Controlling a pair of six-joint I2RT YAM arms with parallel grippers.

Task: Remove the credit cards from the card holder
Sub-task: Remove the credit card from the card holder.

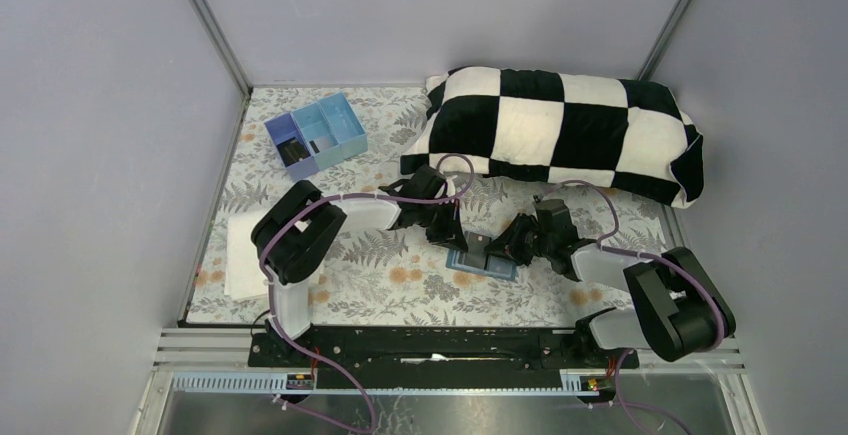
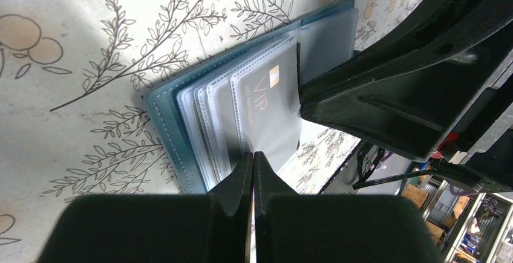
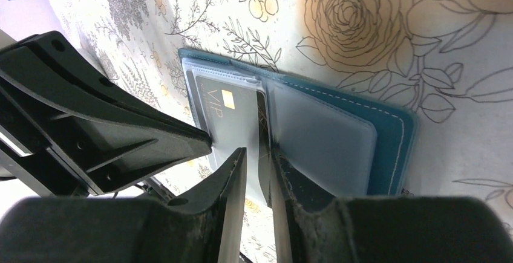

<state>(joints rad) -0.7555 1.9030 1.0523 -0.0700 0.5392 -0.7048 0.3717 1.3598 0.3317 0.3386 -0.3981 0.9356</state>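
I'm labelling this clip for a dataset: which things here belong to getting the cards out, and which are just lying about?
Part of the job: card holder, VIP card, left gripper, right gripper.

Just lying about: compartment tray, checkered pillow, white cloth.

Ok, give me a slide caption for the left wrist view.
Left gripper closed at the edge of the open card holder, a grey VIP card showing through its clear sleeves.

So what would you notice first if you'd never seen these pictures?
Probably the big black-and-white checkered pillow at the back. Then the open blue card holder in the middle, with the left hand pinching its clear sleeves, the right hand still part open at them, and a grey VIP card showing inside.
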